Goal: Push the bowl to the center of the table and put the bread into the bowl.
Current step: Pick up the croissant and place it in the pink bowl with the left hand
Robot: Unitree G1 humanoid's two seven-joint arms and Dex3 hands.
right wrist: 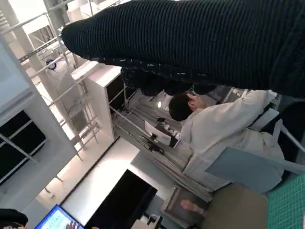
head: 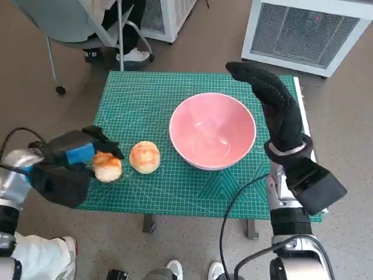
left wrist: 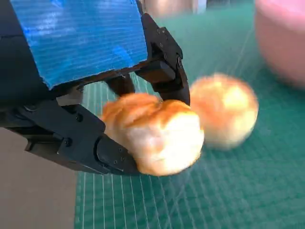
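A pink bowl [head: 213,129] stands on the green cutting mat [head: 145,99], right of the table's middle. Two golden bread rolls lie at the front left. My left hand [head: 67,166] grips the nearer roll [head: 108,167] between its black fingers [left wrist: 90,143]; in the left wrist view that roll [left wrist: 157,133] sits inside the grasp, just above the mat. The second roll [head: 144,156] [left wrist: 224,117] lies free beside it, toward the bowl [left wrist: 283,43]. My right hand [head: 274,102], in its black glove [right wrist: 200,43], is raised with fingers stretched out beside the bowl's right rim, holding nothing.
An office chair [head: 87,23] and a person's feet [head: 134,55] are beyond the table's far left corner. White grated units [head: 309,32] stand at the back right. A cable [head: 230,216] hangs by the front edge. A seated person [right wrist: 224,129] shows in the right wrist view.
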